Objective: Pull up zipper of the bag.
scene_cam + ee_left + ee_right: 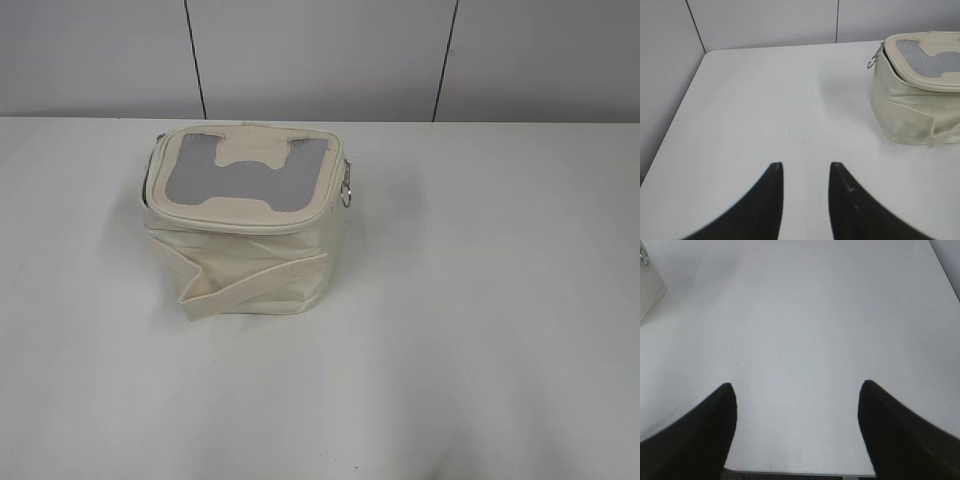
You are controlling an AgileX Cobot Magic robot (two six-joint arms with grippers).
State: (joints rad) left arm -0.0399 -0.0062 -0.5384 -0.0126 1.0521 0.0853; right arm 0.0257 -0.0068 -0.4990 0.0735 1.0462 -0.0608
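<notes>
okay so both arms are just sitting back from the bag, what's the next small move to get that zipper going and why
Probably bring the right gripper toward the silver pull hanging at the right rear corner of the bag. Both grippers hang open over bare table, holding nothing, and the left gripper is also clear of the bag. The pull dangles free on the right arm's side, so that reach looks shortest.

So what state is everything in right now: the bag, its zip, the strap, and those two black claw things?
bag: upright on the table, nothing touching it.
zipper: partly open, a dark gap shows under the lid at the corner; silver pull dangling free.
strap: slack, draped across the side.
left end effector: open, empty, away from the bag.
right end effector: open wide, empty, over bare table.
</notes>
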